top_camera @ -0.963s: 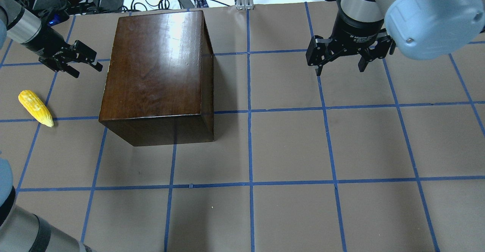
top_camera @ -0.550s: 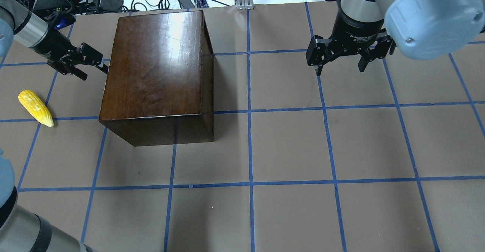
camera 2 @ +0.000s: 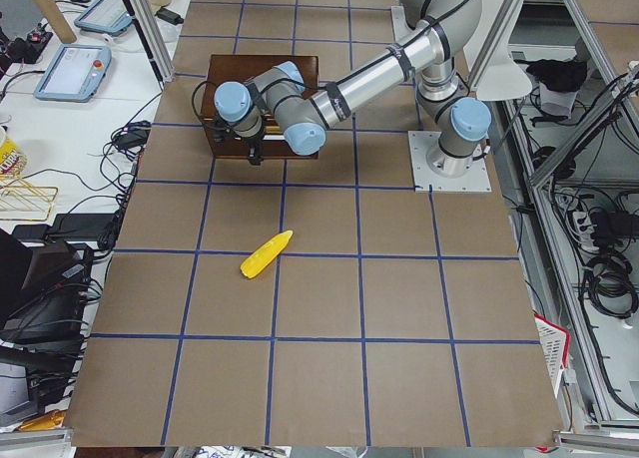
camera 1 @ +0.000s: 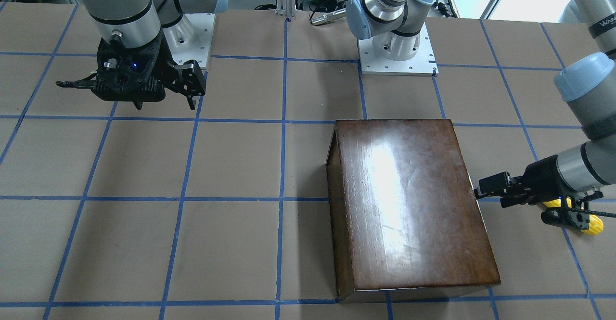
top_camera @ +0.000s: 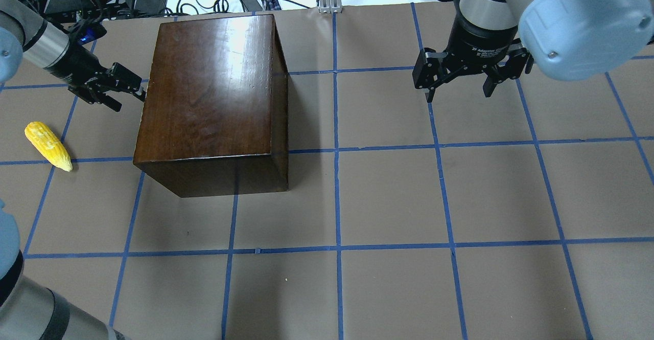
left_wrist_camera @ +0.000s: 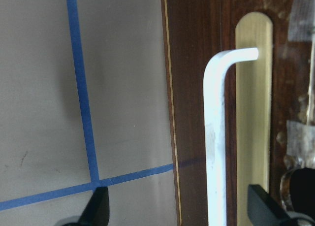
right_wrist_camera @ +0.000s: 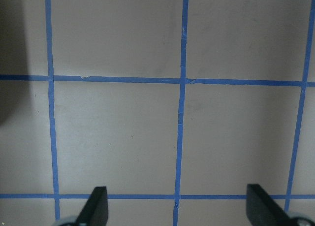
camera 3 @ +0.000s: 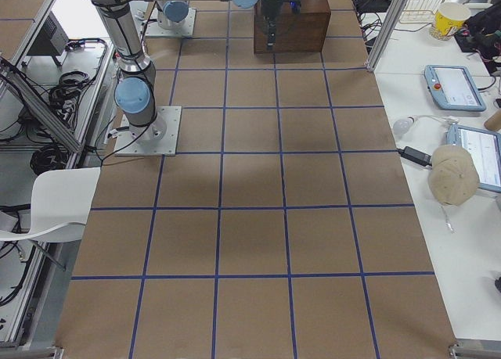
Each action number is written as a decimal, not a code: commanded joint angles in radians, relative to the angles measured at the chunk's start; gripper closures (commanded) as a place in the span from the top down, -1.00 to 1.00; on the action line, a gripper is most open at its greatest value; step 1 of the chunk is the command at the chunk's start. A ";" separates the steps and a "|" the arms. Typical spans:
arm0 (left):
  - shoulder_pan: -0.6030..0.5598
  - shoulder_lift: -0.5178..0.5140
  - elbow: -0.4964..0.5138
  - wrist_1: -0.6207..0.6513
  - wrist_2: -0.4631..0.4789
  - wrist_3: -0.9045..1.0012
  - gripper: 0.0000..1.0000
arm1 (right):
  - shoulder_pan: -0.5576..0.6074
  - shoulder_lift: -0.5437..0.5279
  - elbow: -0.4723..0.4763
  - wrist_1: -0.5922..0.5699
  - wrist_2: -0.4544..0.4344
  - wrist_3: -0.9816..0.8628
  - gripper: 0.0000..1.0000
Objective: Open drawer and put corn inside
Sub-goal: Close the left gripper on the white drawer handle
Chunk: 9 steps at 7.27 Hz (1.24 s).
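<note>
My left jaws stand wide apart and hold nothing. They are pressed up close to the left face of the box (top_camera: 209,89), left of centre in the overhead view. In the left wrist view the drawer (left_wrist_camera: 194,88) shows as a dark front panel that looks shut into the box. Its white handle (left_wrist_camera: 215,137) runs up the frame beside a brass plate (left_wrist_camera: 253,113). The handle lies between my two fingers (left_wrist_camera: 96,211), nearer the one at lower right, and neither touches it.

The corn (top_camera: 48,146) lies on the table (top_camera: 388,197) at the left edge of the overhead view. It is below and left of my left jaws, well apart from the box, with its tapered end toward lower right.

My right jaws hang at the upper right of the overhead view, over bare table. They are spread wide with nothing between the fingers (right_wrist_camera: 96,206).
</note>
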 commanded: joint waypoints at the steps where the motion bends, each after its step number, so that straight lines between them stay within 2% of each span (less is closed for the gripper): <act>1: 0.000 -0.017 -0.001 0.004 0.000 -0.006 1.00 | 0.000 0.000 0.000 0.000 0.000 0.000 1.00; 9: 0.005 -0.032 0.001 0.033 0.011 -0.027 1.00 | 0.000 0.000 0.000 0.000 0.000 0.000 1.00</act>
